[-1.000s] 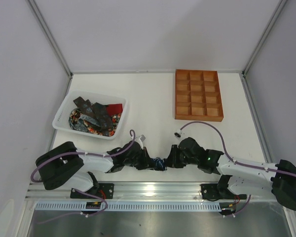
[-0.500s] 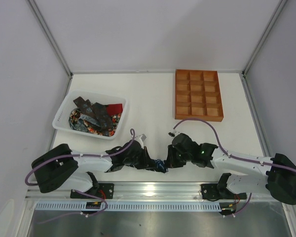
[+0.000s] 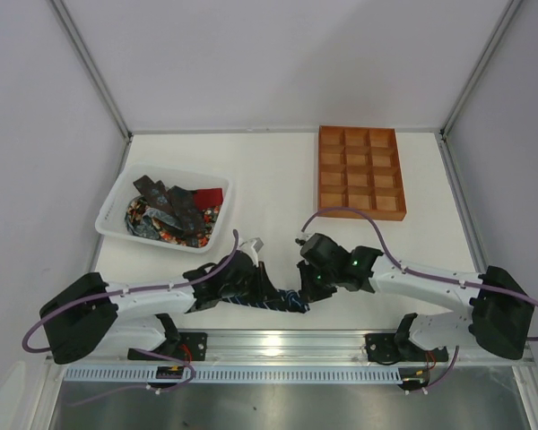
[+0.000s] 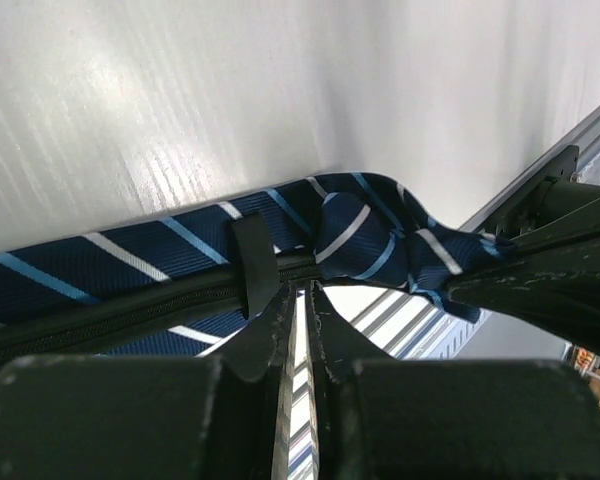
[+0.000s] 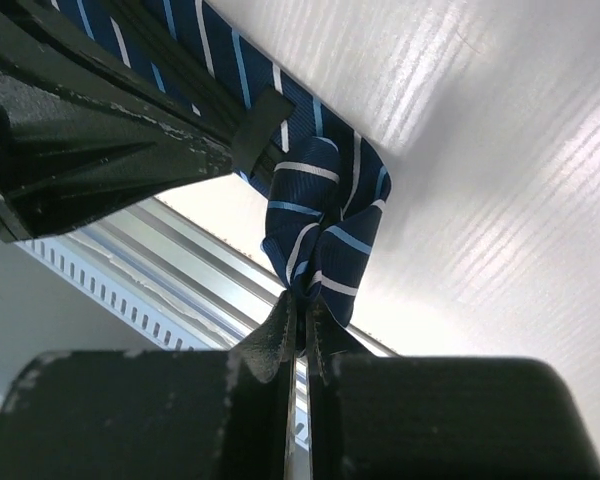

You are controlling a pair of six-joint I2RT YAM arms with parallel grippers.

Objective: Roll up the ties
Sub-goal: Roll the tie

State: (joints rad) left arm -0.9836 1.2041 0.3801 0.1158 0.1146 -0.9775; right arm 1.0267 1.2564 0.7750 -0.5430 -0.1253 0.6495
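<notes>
A navy tie with light-blue stripes (image 3: 287,299) lies near the table's front edge, stretched between my two grippers. My left gripper (image 3: 271,296) is shut on it; in the left wrist view the tie (image 4: 160,250) runs across the closed fingertips (image 4: 280,310) of the gripper (image 4: 299,292), with its dark keeper loop (image 4: 252,258) just above them. My right gripper (image 3: 305,288) is shut on the tie's bunched end (image 5: 325,235), as the right wrist view (image 5: 300,302) shows. Several other ties (image 3: 169,210), dark, red and patterned, lie in the basket.
A white plastic basket (image 3: 117,193) stands at the left. An orange-brown compartment tray (image 3: 360,213) stands at the back right. A metal rail (image 3: 278,339) runs along the table's near edge, close to the grippers.
Both arms have turned a little. The two grippers and the navy tie have stayed near the rail, still close together.
</notes>
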